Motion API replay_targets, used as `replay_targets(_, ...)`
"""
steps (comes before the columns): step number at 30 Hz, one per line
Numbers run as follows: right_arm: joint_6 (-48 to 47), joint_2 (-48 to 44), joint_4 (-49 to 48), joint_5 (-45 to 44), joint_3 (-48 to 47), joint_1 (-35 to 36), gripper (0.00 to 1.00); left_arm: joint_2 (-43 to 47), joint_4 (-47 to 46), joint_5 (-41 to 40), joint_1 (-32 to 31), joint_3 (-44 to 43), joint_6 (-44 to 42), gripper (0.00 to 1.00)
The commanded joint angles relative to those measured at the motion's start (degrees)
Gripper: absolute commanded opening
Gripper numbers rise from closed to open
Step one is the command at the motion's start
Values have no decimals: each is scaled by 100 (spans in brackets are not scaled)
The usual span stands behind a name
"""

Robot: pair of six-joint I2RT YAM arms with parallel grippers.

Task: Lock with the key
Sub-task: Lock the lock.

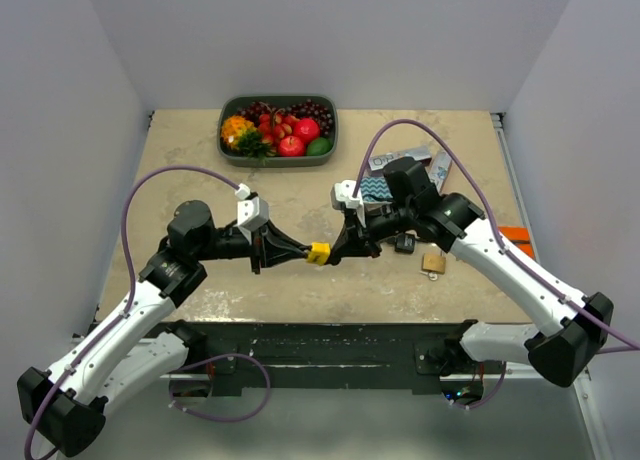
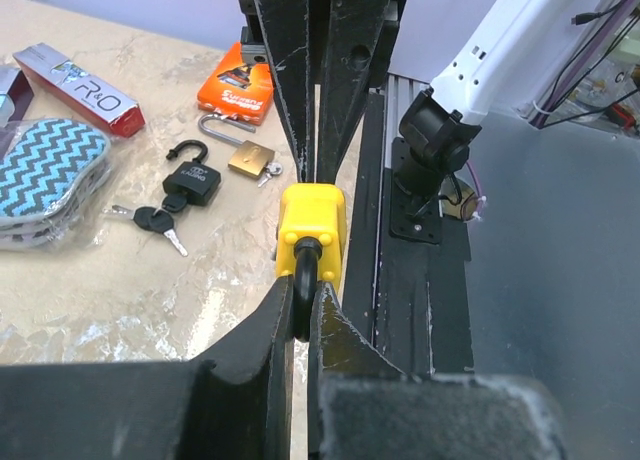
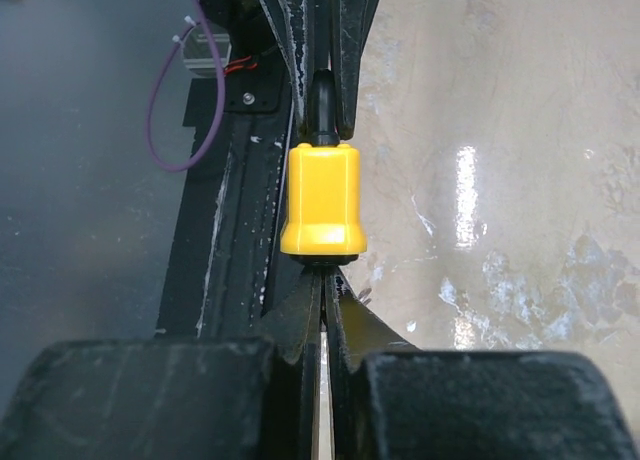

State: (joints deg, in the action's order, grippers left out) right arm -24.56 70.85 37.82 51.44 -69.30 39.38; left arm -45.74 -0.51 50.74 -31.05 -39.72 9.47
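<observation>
A yellow padlock hangs in the air between my two arms, above the near part of the table. My left gripper is shut on its black shackle, with the yellow body just past the fingertips. From the other side, my right gripper is shut tight against the bottom of the lock body. A thin key shows as a dark sliver between its fingertips, the rest of it hidden. The left gripper's fingers show beyond the lock.
On the table to the right lie a black padlock with open shackle, a brass padlock, black-headed keys, an orange pack, a zigzag sponge and a red box. A fruit tray sits at the back.
</observation>
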Motion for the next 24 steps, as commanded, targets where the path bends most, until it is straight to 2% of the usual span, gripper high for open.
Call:
replay_targets(1,-67,-282,67,-161,21,0,0,135,-336,-292,125,-97,-15,0)
replay_targets(7,-453,-484,585,-688,223,-175,0,267,306,-180,643,-255,-463,0)
replay_targets(10,-778,-546,832,-784,399,-360,0,311,350,171,1170,-325,-455,0)
replay_targets(13,-797,-494,823,-759,522,-632,0,276,359,182,1731,-413,-324,0)
replay_targets(15,-525,-397,474,-697,531,-790,0,267,228,60,1987,-492,-140,0)
replay_targets(17,133,-186,-226,-697,531,-791,0,162,279,-528,2383,-676,238,0)
replay_targets(18,492,-72,-623,-810,566,-774,0,74,463,-896,2506,-807,396,0)
replay_targets(19,1253,33,-1019,-1133,575,-721,0,-240,725,-1595,2751,-991,615,0)
replay_targets(20,1469,400,-1466,-1336,532,-573,0,-434,1268,-1750,2927,-1394,669,0)
replay_targets(21,1602,621,-1584,-1478,331,-484,0,-584,1412,-1761,3103,-1528,722,0)
replay_targets(22,1864,823,-1716,-1723,225,-388,0,-734,1475,-1560,3592,-1599,827,0)
replay_targets(24,2208,1369,-2330,-1979,75,-106,0,-726,1493,-1497,3877,-1617,837,0)
